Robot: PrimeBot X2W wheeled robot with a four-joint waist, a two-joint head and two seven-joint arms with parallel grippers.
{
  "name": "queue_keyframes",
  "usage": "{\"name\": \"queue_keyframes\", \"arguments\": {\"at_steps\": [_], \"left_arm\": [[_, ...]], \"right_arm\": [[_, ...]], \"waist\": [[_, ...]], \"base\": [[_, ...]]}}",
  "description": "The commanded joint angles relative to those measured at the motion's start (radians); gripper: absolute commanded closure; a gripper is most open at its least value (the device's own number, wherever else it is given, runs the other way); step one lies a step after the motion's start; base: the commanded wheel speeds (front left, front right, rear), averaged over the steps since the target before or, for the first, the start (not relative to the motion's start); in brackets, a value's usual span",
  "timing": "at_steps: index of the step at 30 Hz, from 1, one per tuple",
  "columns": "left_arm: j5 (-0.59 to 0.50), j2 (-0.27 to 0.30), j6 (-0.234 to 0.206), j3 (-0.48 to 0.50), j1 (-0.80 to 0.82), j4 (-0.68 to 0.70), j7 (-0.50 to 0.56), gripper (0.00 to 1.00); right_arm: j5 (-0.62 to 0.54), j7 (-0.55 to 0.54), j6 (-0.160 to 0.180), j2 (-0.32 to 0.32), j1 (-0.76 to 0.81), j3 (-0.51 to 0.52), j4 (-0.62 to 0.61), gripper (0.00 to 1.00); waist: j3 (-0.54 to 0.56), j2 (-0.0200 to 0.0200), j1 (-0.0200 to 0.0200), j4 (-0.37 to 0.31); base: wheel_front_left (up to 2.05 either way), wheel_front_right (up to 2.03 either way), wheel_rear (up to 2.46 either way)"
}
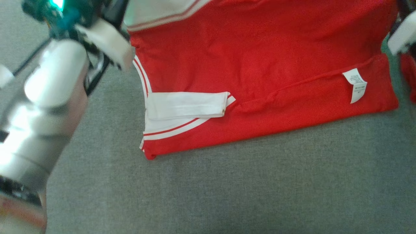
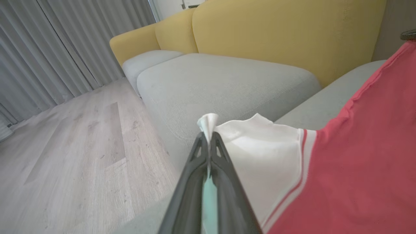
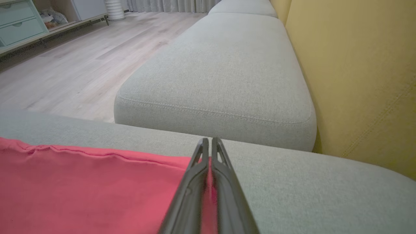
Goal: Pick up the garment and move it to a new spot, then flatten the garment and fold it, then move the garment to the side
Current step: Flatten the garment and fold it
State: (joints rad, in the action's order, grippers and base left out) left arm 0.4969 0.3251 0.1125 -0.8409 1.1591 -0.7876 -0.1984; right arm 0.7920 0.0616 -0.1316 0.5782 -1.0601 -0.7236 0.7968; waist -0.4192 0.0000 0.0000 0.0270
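**A:** What is nearest to the head camera?

**B:** The flat grey woven sofa cushion (image 1: 227,188). At the lower left, the shiny silver forearm (image 1: 42,107) of the left arm covers that corner of the view.

**A:** And where is the task's thing?

**B:** The red cloth garment with white striped trim (image 1: 260,58) lies spread on this cushion. Its folded side is toward the camera and its far side runs past the top edge. A folded white cloth band (image 1: 187,104) lies on it near its left side.

**A:** Can any writing be read?

**B:** A small white rectangular care label (image 1: 356,85) sits on a seam near the right side. It has grey print, but this is too small and blurred to read.

**A:** How do the fingers stand?

**B:** The left gripper (image 2: 208,138) has its two dark fingers pressed together on a white corner of the garment, and a tip of cloth sticks out above them. The right gripper (image 3: 208,143) pinches the red edge, with red cloth showing between its fingers.

**A:** What is farther away?

**B:** A second grey seat cushion (image 3: 221,65) comes next, then the mustard-yellow padded backrest (image 2: 286,32). Beside the sofa is the pale wooden plank floor (image 2: 65,146). Beyond it are the pleated grey curtains (image 2: 48,48) and a low cabinet with pale green drawers (image 3: 16,22)
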Motion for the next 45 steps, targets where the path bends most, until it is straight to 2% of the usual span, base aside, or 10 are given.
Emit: {"name": "queue_keyframes", "arguments": {"at_steps": [1, 8, 14, 24, 34, 45], "left_arm": [[0.015, 0.056, 0.005, 0.016, -0.004, 0.042, 0.006, 1.00], [0.103, 0.135, 0.016, -0.035, -0.157, 0.236, 0.107, 1.00], [0.195, 0.239, 0.017, -0.086, -0.296, 0.463, 0.275, 1.00], [0.302, 0.385, -0.012, -0.116, -0.421, 0.759, 0.474, 1.00], [0.344, 0.409, -0.027, -0.146, -0.457, 0.834, 0.557, 1.00], [0.342, 0.376, -0.022, -0.182, -0.460, 0.798, 0.574, 1.00]], "right_arm": [[0.033, -0.003, 0.001, 0.039, 0.045, -0.020, -0.036, 1.00], [0.160, -0.065, 0.001, 0.142, 0.145, -0.121, -0.124, 1.00], [0.229, -0.148, 0.001, 0.230, 0.208, -0.214, -0.187, 1.00], [0.273, -0.253, 0.001, 0.300, 0.251, -0.347, -0.238, 1.00], [0.301, -0.296, 0.001, 0.310, 0.247, -0.407, -0.230, 1.00], [0.323, -0.305, 0.001, 0.313, 0.233, -0.451, -0.226, 1.00]], "waist": [[0.024, 0.0000, 0.0000, 0.011], [0.084, 0.0000, 0.0000, 0.029], [0.122, 0.0000, 0.0000, 0.040], [0.174, 0.0000, 0.0000, 0.045], [0.175, 0.0000, 0.0000, 0.035], [0.158, 0.0000, 0.0000, 0.021]], "base": [[0.00, 0.00, 0.00], [0.00, 0.00, 0.00], [0.00, 0.00, 0.00], [0.00, 0.00, 0.00], [0.00, 0.00, 0.00], [0.00, 0.00, 0.00]]}}
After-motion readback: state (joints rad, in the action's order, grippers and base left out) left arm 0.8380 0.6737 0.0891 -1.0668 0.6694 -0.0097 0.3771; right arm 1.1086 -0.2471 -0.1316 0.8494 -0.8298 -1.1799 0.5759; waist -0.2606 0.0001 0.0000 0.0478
